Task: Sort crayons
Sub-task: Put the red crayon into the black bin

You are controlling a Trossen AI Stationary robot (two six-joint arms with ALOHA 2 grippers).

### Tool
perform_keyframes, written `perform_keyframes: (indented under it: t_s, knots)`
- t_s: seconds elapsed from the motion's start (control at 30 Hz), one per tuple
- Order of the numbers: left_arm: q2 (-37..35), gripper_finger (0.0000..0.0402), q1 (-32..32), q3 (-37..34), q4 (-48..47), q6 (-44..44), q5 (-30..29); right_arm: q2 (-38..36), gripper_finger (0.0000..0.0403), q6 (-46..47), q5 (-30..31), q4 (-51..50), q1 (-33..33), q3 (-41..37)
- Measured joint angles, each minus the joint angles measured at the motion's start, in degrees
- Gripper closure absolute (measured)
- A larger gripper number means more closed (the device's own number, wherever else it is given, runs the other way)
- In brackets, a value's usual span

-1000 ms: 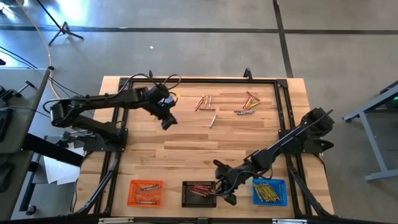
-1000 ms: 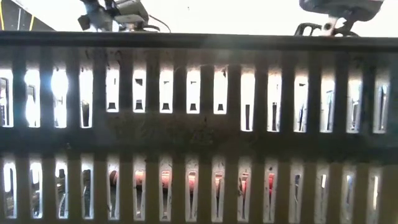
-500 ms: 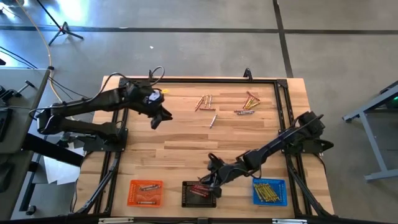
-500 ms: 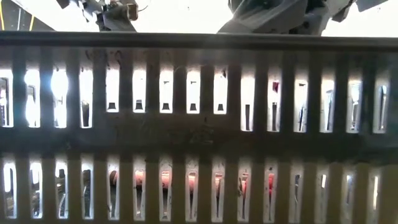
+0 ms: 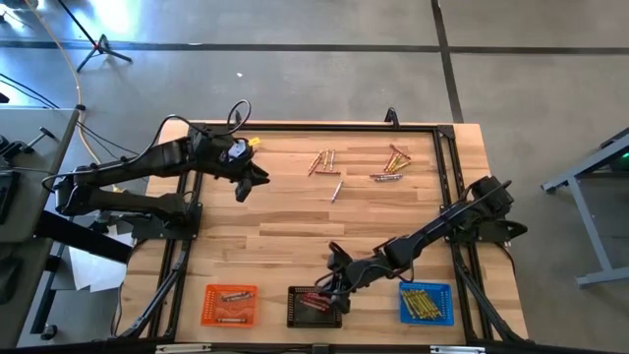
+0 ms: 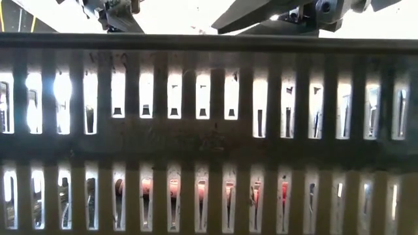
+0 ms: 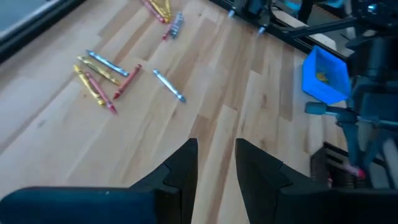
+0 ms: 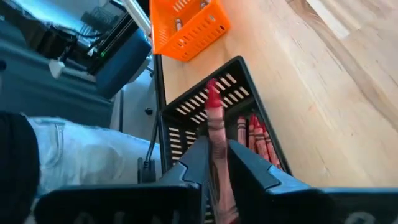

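Loose crayons lie on the far half of the table in two clusters (image 5: 324, 161) (image 5: 392, 163), with one single crayon (image 5: 336, 190) between them. Along the near edge stand an orange tray (image 5: 229, 305), a black tray (image 5: 314, 306) holding red crayons (image 8: 252, 134), and a blue tray (image 5: 425, 303) holding yellow ones. My right gripper (image 5: 329, 287) hangs over the black tray, shut on a red crayon (image 8: 214, 118). My left gripper (image 5: 243, 187) hovers open and empty above the far left of the table, short of the loose crayons (image 7: 106, 78). My right gripper pinches the red crayon's paper-wrapped lower part (image 8: 216, 140) between its two fingers. The fingers slant downward and lie along the crayon. Its tip (image 8: 212, 90) sticks out beyond the fingertips, over the black tray's slotted wall (image 8: 186, 118), clear of the crayons inside.
A dark metal frame (image 5: 447, 177) runs round the wooden table top. The low view is filled by the black tray's slotted wall (image 6: 209, 143), with red crayons showing through its lower slots. Bare wood (image 5: 295, 236) lies between the loose crayons and the trays.
My right gripper has gone toward the table's left, from between the black and blue trays to over the black tray, carrying the red crayon. My left gripper has risen and drawn back toward the table's far left corner.
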Motion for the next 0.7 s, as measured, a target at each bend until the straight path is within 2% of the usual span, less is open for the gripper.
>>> perform_keyframes:
  t_s: [0.13,0.33,0.5,0.6,0.7]
  knots:
    - [0.0,0.0307,0.0,0.0,0.1,0.0,-0.6,0.0,0.0332,3.8,0.0,0.4,0.0,0.0]
    - [0.0,0.0307,0.0,0.0,-0.2,-0.7,-0.6,-0.1,0.0296,4.0,-1.2,4.0,-0.5,0.0]
    - [0.0,0.0307,0.0,0.0,-0.2,-1.5,-0.7,-3.7,0.0292,2.4,-2.9,7.1,-4.7,0.0]
    - [0.1,0.0307,0.2,0.0,-0.6,-0.3,-1.1,-7.8,0.0297,2.8,-6.9,2.9,-9.1,0.0]
    - [0.8,0.0307,1.2,0.0,-1.8,1.5,-3.4,-12.1,0.0304,1.2,-11.4,-6.9,-13.9,0.0]
